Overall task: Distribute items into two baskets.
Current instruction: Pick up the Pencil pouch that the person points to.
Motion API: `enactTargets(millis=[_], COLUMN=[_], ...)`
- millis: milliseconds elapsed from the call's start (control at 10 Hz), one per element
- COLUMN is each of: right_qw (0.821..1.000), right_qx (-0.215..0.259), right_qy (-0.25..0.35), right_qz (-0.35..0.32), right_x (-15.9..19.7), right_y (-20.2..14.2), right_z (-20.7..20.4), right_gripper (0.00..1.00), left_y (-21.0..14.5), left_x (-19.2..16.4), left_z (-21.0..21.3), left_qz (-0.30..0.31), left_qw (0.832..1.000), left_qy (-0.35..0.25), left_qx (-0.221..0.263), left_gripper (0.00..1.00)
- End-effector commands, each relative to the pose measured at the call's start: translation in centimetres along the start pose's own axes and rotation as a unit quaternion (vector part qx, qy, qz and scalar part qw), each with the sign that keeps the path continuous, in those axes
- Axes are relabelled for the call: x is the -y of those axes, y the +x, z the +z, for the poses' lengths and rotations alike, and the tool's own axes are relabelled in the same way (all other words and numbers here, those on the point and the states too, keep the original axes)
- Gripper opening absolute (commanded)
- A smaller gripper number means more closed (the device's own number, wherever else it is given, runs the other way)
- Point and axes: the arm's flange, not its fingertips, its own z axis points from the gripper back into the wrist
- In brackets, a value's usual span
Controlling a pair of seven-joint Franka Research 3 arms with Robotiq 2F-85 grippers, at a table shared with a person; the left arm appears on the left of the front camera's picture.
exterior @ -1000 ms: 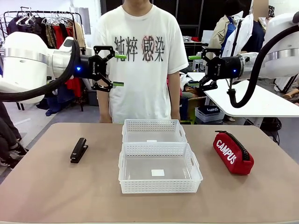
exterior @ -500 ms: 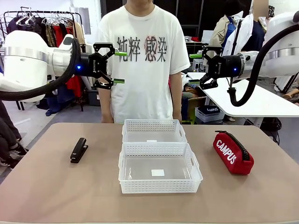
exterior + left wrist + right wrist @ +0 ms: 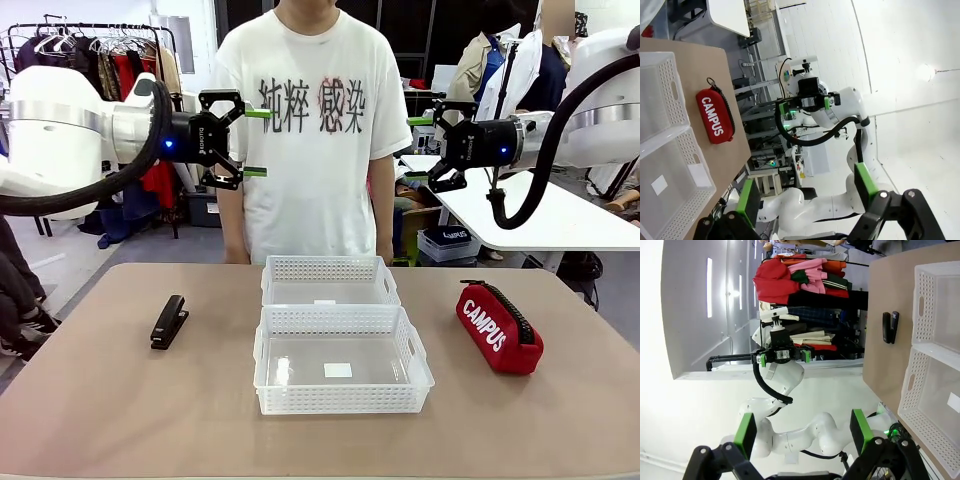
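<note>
Two white lattice baskets sit at the table's middle, the near basket (image 3: 342, 372) in front of the far basket (image 3: 329, 281), both holding just a small white label. A black stapler (image 3: 169, 321) lies on the table's left side. On the right side lies the red CAMPUS pouch (image 3: 499, 327). My left gripper (image 3: 257, 143) hangs open high above the left half, fingers pointing toward the middle. My right gripper (image 3: 417, 150) hangs open high on the right. The left wrist view shows the pouch (image 3: 715, 116) and baskets (image 3: 662, 135); the right wrist view shows the stapler (image 3: 890, 327) and baskets (image 3: 935, 360).
A person in a white printed T-shirt (image 3: 306, 130) stands at the far edge behind the baskets. A white side table (image 3: 540, 215) stands behind on the right, a clothes rack (image 3: 100, 60) on the left. Bare tabletop (image 3: 120, 410) surrounds the items.
My left gripper and my right gripper have hardly moved; both stay open. The person shifted slightly. Items and baskets have not moved.
</note>
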Motion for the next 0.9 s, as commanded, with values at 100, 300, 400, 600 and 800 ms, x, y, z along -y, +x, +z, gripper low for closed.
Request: enactTargets(millis=[100,300,400,600,800], right_qw=[1.000,1.000,1.000,1.000,1.000], right_qx=[-0.001,-0.001,-0.001,-0.001,-0.001], right_qy=[0.000,0.000,0.000,0.000,0.000], right_qz=[0.000,0.000,0.000,0.000,0.000], right_x=[-0.10,-0.10,-0.10,-0.10,-0.10], right_y=[-0.03,-0.03,-0.03,-0.03,-0.03], right_z=[-0.17,-0.17,-0.17,-0.17,-0.17], right_gripper=[1.00,1.00,1.00,1.00,1.00], left_y=[0.01,0.01,0.01,0.01,0.01], left_x=[0.03,0.03,0.03,0.03,0.03], left_z=[0.05,0.05,0.05,0.05,0.05], left_qz=[0.001,0.001,0.001,0.001,0.001], left_qw=[1.000,1.000,1.000,1.000,1.000], left_qy=[0.001,0.001,0.001,0.001,0.001], left_qx=[-0.001,-0.001,-0.001,-0.001,-0.001], left_gripper=[1.00,1.00,1.00,1.00,1.00])
